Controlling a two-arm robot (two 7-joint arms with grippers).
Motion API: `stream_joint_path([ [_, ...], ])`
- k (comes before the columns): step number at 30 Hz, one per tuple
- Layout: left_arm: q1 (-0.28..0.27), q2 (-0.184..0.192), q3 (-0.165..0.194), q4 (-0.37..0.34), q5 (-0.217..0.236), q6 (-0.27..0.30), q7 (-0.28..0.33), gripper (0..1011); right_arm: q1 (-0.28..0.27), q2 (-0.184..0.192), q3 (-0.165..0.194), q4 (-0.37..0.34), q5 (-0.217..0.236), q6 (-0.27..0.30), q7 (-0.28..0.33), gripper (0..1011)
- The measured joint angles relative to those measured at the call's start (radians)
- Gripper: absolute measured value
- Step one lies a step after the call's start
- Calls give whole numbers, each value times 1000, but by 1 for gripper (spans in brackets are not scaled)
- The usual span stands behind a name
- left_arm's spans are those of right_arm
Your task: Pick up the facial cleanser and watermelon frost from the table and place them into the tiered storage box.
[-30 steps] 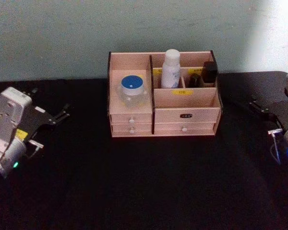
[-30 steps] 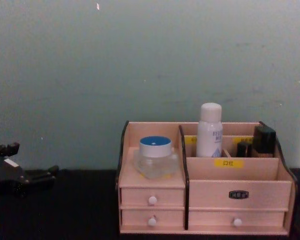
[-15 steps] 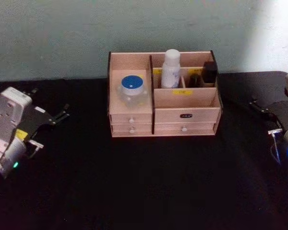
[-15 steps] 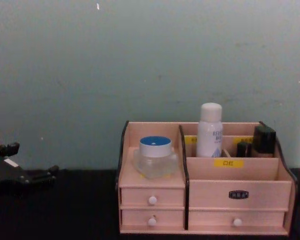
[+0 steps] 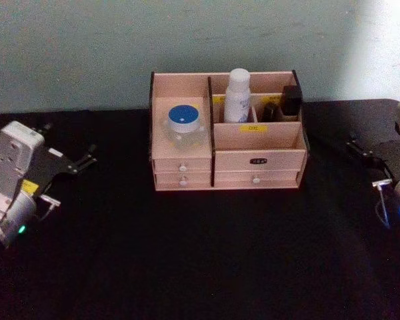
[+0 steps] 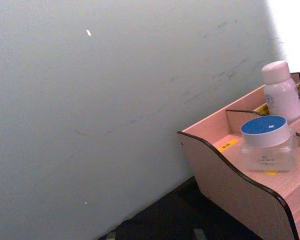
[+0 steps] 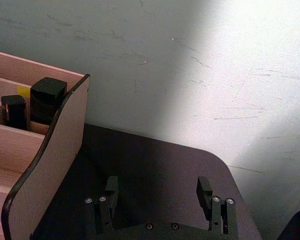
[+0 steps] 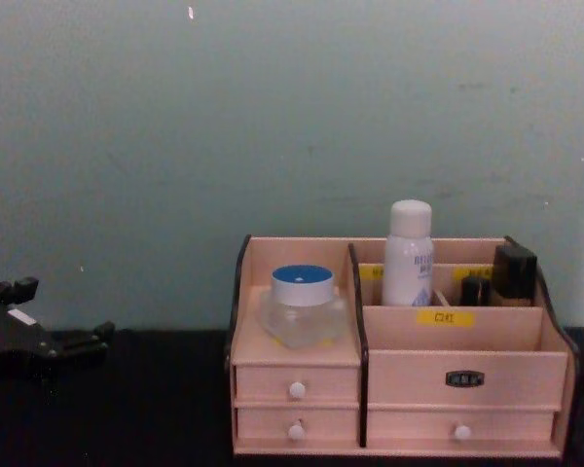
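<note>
Almost nothing has shifted over the last second: the left gripper [image 5: 65,179] has only wobbled a little where it sits, and the right gripper [image 5: 372,163] stays in its place. Both stand open and empty, fingers spread, low over the black table [image 5: 200,253], one on each side of the tiered storage box [image 5: 257,137].

From the left gripper, the watermelon frost [image 5: 184,125] lies forward and inward, already resting in the box's near left compartment, upright, blue lid up. The left arm is the nearer one to it. The facial cleanser [image 5: 238,95] stands beyond it, in a rear compartment just past the dark divider, its long axis vertical and its cap rising above the box's back wall. From the right gripper, the bottle lies forward and inward across the box's curved side panel [image 7: 50,165].

Two small dark containers [image 7: 37,102] stand in the rear compartments nearest the right gripper, between it and the bottle. The drawers with white knobs [image 8: 297,389] sit shut at the front.

Both items appear placed, so the task looks complete; no reach seems called for, and nothing lies on the table between grippers and box.
</note>
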Motion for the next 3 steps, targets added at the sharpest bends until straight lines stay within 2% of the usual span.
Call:
stream_joint_path([
  [3, 0, 0, 0, 0, 0, 0, 0, 1001, 0, 0, 0, 0, 0, 0, 0, 1000],
])
